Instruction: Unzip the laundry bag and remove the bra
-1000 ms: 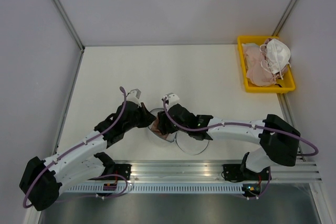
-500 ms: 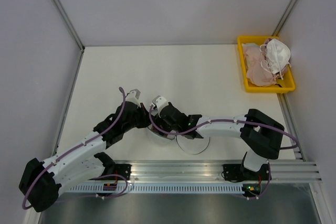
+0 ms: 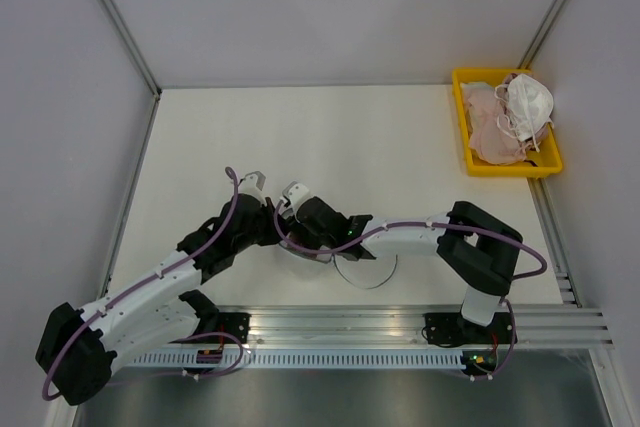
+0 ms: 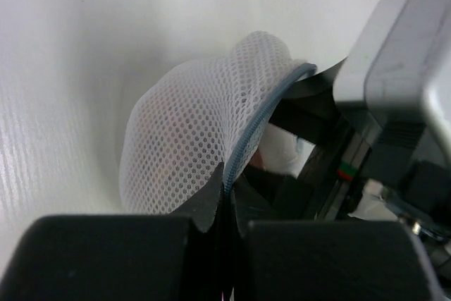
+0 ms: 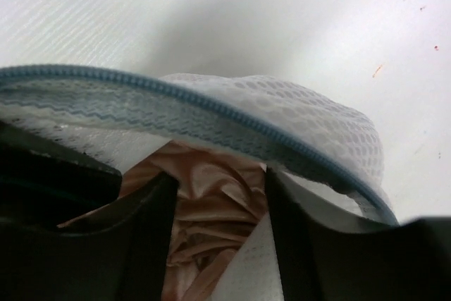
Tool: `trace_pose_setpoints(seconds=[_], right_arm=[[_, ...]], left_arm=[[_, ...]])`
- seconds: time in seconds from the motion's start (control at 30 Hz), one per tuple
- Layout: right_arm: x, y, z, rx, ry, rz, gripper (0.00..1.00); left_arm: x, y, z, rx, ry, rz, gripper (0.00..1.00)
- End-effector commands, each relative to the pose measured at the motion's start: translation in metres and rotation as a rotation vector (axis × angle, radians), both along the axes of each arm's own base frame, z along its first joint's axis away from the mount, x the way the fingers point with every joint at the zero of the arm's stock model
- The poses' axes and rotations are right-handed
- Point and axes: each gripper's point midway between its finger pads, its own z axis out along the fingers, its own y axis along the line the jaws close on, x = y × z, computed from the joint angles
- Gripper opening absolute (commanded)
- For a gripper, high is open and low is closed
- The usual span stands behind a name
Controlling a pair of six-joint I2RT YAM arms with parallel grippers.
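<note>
We judge the step in hand to be drawing the bra (image 5: 211, 209) out through the unzipped mouth of the laundry bag (image 4: 187, 139). To do it well, we would let the left fingers (image 4: 203, 209) anchor the bag while the right fingers (image 5: 144, 227) take a deep bite of the pink fabric alone, clear of the mesh and the zipper rim (image 5: 176, 103). We would then pull along the opening rather than straight up, so the bag does not lift with it. A shallow pinch would likely slip off the smooth cloth.

The left fingers are closed on the zipper rim at the bottom centre of the left wrist view, the mesh dome rising to their upper left. In the right wrist view the right fingers stand apart beneath the blue rim arcing across the frame. The crumpled bra lies inside the bag, between them in the lower middle, filling the gap from finger to finger. We cannot tell whether they press on it. From above, the bag and both sets of fingers sit together low and left of centre on the worktop (image 3: 350, 137).
</note>
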Motion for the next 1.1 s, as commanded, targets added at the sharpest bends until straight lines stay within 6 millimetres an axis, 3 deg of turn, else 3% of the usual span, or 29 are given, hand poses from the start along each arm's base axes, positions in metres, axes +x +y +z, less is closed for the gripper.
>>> trace_pose_setpoints(seconds=[0.0, 0.07, 0.1, 0.17, 0.3, 0.47, 0.5, 0.6, 0.7, 0.93, 1.07], right_arm=[[0.007, 0.02, 0.015, 0.055, -0.028, 0.018, 0.49], [0.008, 0.02, 0.017, 0.055, -0.028, 0.014, 0.32], [0.007, 0.018, 0.017, 0.05, -0.025, 0.01, 0.12], [0.007, 0.017, 0.024, 0.056, -0.028, 0.004, 0.0], [0.001, 0.006, 0.045, 0.085, -0.03, -0.001, 0.01], [-0.016, -0.014, 0.099, 0.196, -0.055, 0.015, 0.0], [-0.022, -0.022, 0.1, 0.183, -0.04, 0.023, 0.0], [-0.034, -0.036, 0.138, 0.269, -0.057, 0.042, 0.0], [-0.047, -0.043, 0.155, 0.307, -0.044, 0.075, 0.01], [-0.092, -0.039, 0.161, 0.345, 0.084, 0.276, 0.01], [-0.103, -0.04, 0.164, 0.374, 0.101, 0.326, 0.0]], left_arm=[[0.002, -0.013, 0.023, -0.084, -0.052, -0.029, 0.02], [0.002, -0.013, 0.023, -0.084, -0.052, -0.03, 0.02], [0.002, -0.013, 0.023, -0.083, -0.051, -0.03, 0.02], [0.002, -0.013, 0.022, -0.082, -0.05, -0.029, 0.02], [0.003, -0.012, 0.02, -0.074, -0.05, -0.022, 0.02], [0.006, -0.01, 0.018, -0.062, -0.051, -0.006, 0.02], [0.006, -0.01, 0.018, -0.059, -0.051, -0.004, 0.02], [0.009, -0.012, 0.015, -0.051, -0.042, -0.006, 0.02], [0.012, -0.016, 0.015, -0.055, -0.038, -0.01, 0.02], [0.018, -0.027, 0.018, -0.069, -0.029, -0.027, 0.02], [0.02, -0.03, 0.018, -0.078, -0.026, -0.03, 0.02]])
